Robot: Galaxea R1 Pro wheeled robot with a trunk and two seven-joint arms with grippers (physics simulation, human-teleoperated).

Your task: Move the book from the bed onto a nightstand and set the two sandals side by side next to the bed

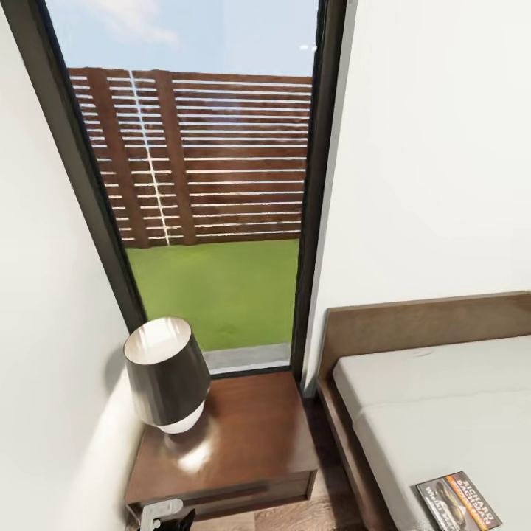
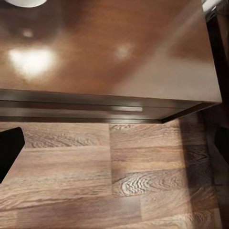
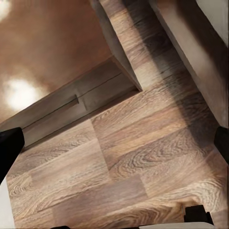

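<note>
The thin dark paperback book is lying flat on the off-white bed — judged light, bendable, best pinched at 1 edge; both grippers' states cannot be told.

We see a black-shaded lamp with a white base standing beside a tall dark-framed window; beyond the glass lie a green lawn, a slatted brown fence and pale blue sky.

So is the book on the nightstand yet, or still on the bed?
Still on the bed: the book lies flat on the mattress. The nightstand carries just the lamp.
</note>
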